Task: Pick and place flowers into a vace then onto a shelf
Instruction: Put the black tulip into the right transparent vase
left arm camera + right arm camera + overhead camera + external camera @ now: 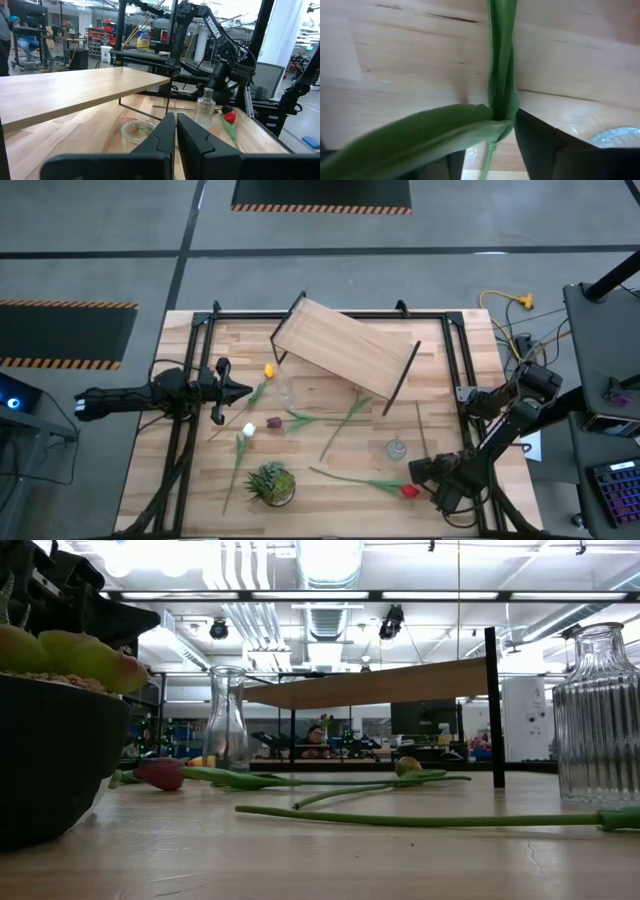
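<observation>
Two arms over a slatted wooden tabletop (330, 460), seen from above. At far left, left gripper (243, 389) hovering with fingers pressed together, holding nothing, just beside a yellow tulip (266, 371) and a short clear glass vase (285, 388). Below these, white tulip (247, 430) and maroon tulip (273, 422) lying flat, then a small potted plant (271, 483) near the front edge. Centre back, shelf (345, 347) on thin black legs, set at an angle. Right of centre, a second ribbed glass vase (397, 448). At far right, right gripper (420, 480) low over a dark tulip beside the red one, fingers either side of its green stem (502, 75) and closing, not clearly pinching yet. Step in hand, by judgement: picking the dark tulip. Next: firm pinch on the stem, lift clear, carry to the ribbed vase close by. Open board between tulip and vase; table's front and right edges near, so little room outward.
</observation>
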Controlling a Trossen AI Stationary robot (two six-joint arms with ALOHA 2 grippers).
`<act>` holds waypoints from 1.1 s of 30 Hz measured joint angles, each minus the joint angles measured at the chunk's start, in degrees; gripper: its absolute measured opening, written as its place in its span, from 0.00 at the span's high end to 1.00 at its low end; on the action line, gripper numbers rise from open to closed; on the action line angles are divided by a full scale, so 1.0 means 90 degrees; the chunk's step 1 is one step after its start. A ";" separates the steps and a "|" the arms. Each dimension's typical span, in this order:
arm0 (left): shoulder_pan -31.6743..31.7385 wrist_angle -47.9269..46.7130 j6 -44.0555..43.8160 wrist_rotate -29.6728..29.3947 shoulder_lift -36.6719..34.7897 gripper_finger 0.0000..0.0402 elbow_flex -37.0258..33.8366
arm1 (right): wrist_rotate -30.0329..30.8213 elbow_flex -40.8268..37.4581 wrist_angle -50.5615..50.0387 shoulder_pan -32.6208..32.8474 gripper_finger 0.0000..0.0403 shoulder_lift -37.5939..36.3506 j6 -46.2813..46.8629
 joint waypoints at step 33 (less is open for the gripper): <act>-0.0002 0.0000 0.0000 0.0000 0.0000 1.00 0.0000 | -0.0170 0.1228 -0.0759 0.0000 0.97 -0.0930 0.2433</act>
